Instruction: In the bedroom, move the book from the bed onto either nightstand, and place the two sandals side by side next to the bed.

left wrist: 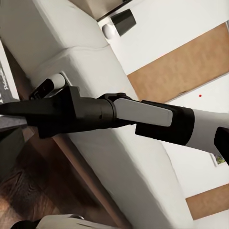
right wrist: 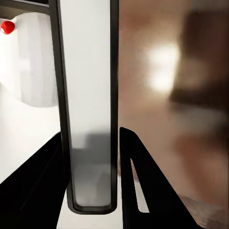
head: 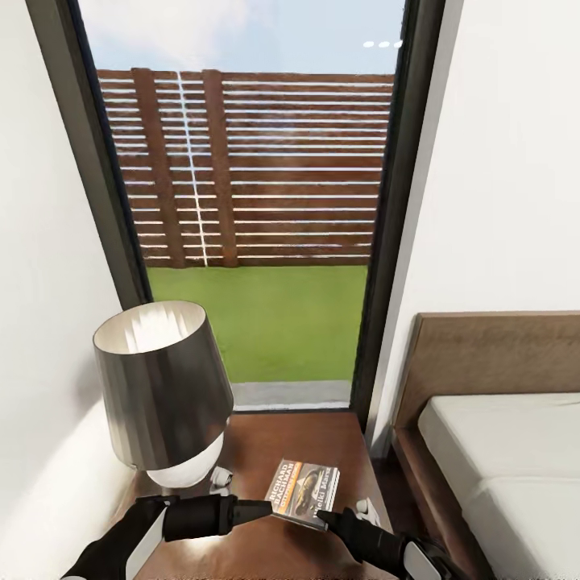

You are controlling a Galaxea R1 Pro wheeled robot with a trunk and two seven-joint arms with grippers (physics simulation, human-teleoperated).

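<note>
The book (head: 306,487), dark-covered with an orange band, is low over the glossy top of the nightstand (head: 266,439) beside the bed (head: 499,467). Whether it rests on the top I cannot tell. My right gripper (head: 332,515) holds its near right corner. In the right wrist view the book (right wrist: 88,119) shows edge-on as white pages, with both black fingers of the right gripper (right wrist: 90,133) pressed against it. My left gripper (head: 262,509) points at the book's left edge from just beside it, holding nothing. The sandals are out of view.
A lamp (head: 161,387) with a grey metallic shade stands on the nightstand's left half, close to my left arm. Behind is a tall black-framed window (head: 258,201), with white walls on either side. The left wrist view looks past my right arm across the mattress (left wrist: 95,62).
</note>
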